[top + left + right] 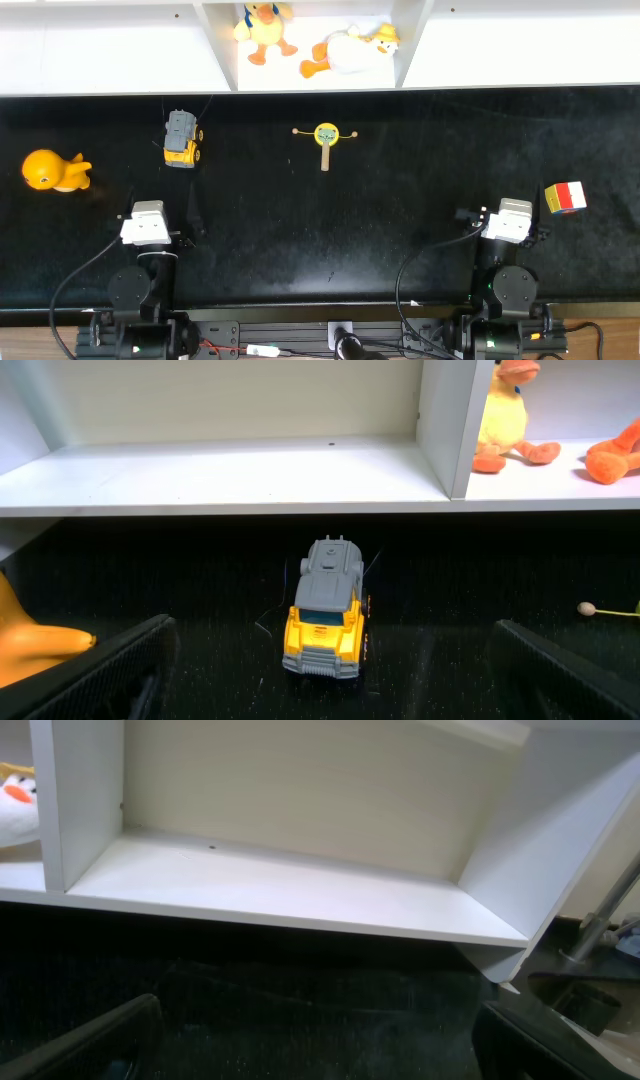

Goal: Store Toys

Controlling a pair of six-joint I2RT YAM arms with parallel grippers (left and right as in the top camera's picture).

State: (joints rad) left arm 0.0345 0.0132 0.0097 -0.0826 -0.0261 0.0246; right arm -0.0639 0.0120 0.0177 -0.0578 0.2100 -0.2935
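Truck sits on the table dead ahead of the left gripper, lined up with the gap but clear of it. That gripper's spread wide, holding nothing. Right gripper is wide and empty too, facing the shelf, with the cube just off to its side.
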